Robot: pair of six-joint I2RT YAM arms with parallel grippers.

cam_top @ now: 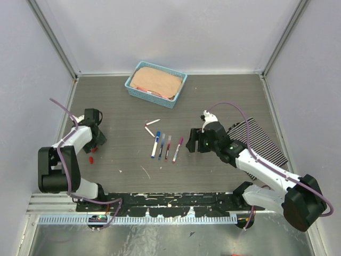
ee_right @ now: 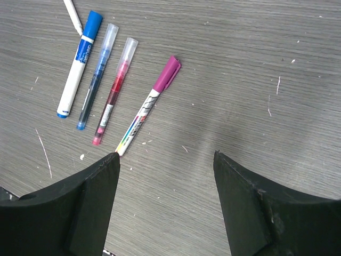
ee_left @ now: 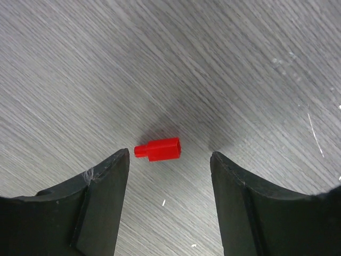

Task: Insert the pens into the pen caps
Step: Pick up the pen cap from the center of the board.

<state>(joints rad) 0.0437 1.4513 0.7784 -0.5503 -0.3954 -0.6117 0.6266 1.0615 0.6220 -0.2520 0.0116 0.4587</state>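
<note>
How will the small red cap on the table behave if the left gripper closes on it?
The red cap looks like hard plastic, so probably stiff and light. Its body looks flat-sided, so it should slide rather than roll. Being small, it may twist between the wide fingers.

Four capped pens (cam_top: 166,147) side by side; red cap (ee_left: 159,149) flat, well apart.

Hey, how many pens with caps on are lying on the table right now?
4, side by side at mid-table: blue-capped pen, clear blue pen, clear red pen, magenta-capped pen, left to right in the right wrist view. The basket could hide more.
</note>
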